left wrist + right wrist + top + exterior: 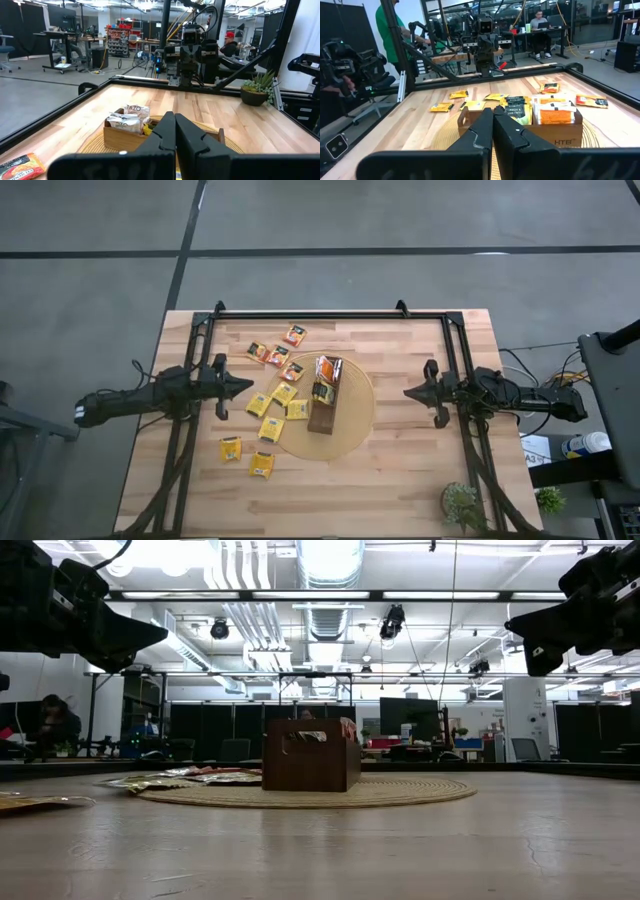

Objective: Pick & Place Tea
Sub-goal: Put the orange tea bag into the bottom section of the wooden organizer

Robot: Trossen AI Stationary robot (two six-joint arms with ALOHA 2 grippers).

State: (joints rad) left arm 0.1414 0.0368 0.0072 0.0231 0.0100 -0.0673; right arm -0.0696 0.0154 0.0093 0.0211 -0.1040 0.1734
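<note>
Table [400, 470] — light wooden butcher-block top, fenced along its far edge and both sides by a black metal frame [310, 313].

Left arm [130, 400] — dark, reaching in from the table's left edge and raised above the surface. Left gripper [246, 387] points toward the centre, its jaws pressed fully together with nothing between them.

Right arm [520, 398] — dark, reaching in from the right edge, also raised. Right gripper [410, 392] faces the left one across the middle, jaws closed tight and holding nothing.

Round tan disc [352, 425] — woven mat, lying flat at the table's centre between the two grippers.

Tray [325, 402] — long, narrow, dark brown, standing on the disc. Its far end holds several sachets set on edge, orange and dark green among them [555, 112]; the near end looks bare.

Potted plant [462, 505] — small and green, near the front right corner.

Tea sachets [285, 393] — small flat squares, mostly yellow, some orange, scattered loose on the wood left of the tray, between it and the left gripper. A few overlap the disc's left rim; two lie apart, nearer the front edge [261, 465].
</note>
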